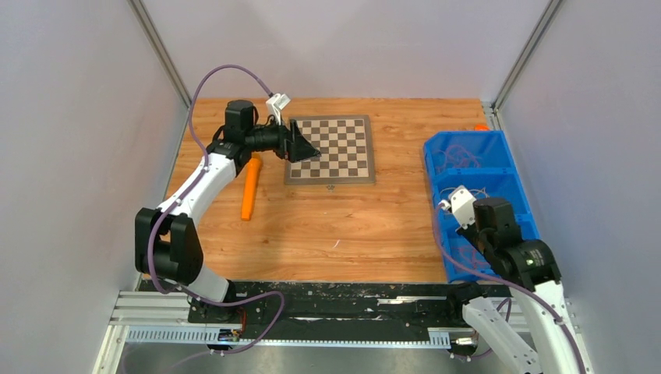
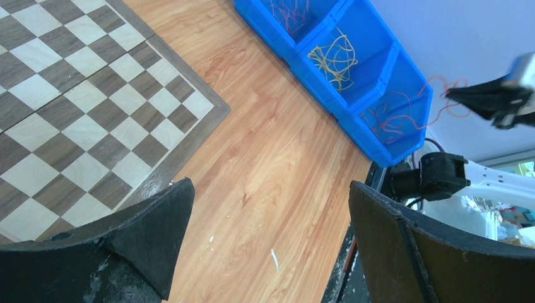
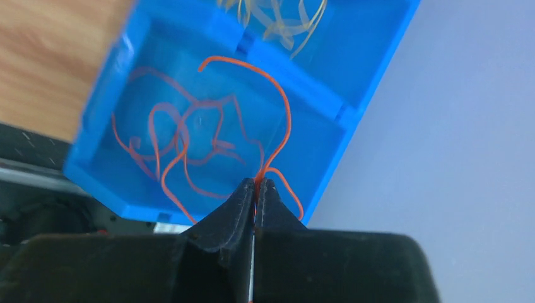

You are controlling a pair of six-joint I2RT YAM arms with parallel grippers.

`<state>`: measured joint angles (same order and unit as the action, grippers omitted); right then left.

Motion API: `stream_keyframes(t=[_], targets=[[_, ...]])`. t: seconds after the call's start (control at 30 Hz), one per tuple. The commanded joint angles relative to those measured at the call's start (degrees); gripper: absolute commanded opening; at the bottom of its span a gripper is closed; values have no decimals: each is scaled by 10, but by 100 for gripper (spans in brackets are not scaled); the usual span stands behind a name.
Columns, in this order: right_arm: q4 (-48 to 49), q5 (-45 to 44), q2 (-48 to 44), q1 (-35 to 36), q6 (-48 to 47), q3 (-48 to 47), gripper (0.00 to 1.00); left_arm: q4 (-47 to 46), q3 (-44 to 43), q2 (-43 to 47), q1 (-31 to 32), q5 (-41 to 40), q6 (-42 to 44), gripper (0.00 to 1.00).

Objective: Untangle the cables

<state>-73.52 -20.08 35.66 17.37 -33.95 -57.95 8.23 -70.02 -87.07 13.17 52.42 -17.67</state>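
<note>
Bin: we see one blue bin (image 1: 430,167) with three compartments, along the table's (image 1: 343,226) right edge.
Contents: reddish-orange cables (image 3: 165,173) in the near compartment, yellow cables (image 2: 333,60) in the middle, more reddish ones in the far.
Right arm: the right gripper (image 3: 255,189) is pinched on one reddish-orange strand above the bin's near end.
Left arm: the left gripper (image 2: 271,188) is spread wide over the chessboard's (image 1: 335,148) left edge.
Count: one chessboard, one orange cylinder (image 1: 250,187) left of it.
Room: wood tabletop runs between chessboard and bin.

— What is the space enclosed by?
— Plain pale panels are seen on three sides: a back wall (image 1: 343,47), a left wall (image 1: 70,156) and a right wall (image 1: 596,117), joined by metal posts (image 1: 160,51) at the far corners.
— And underneath?
— A wood-grain table (image 1: 351,234) is laid out, edged on the near side by an aluminium rail (image 1: 152,308). Everything is evenly, softly lit.
</note>
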Motion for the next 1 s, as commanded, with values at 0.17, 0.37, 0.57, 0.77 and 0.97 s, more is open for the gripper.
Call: stream_keyframes(t=[0.17,0.37,0.57,0.77,0.97], targets=[[58,-134,40,-64,-16,67,0,-39,-32,-15,4,12,-9,100],[86,-104,87,-71,-24,64,0,-38,-39,-23,5,13,-7,100],[87,-17,93,-71,-76,111,0,-40,-47,-27,5,14,-3,100],[83,6,72,-71,-131,141,0,-34,-47,-20,5,8,5,100],[78,4,89,-71,-116,122,51,-22,-52,-17,4,3,5,100]])
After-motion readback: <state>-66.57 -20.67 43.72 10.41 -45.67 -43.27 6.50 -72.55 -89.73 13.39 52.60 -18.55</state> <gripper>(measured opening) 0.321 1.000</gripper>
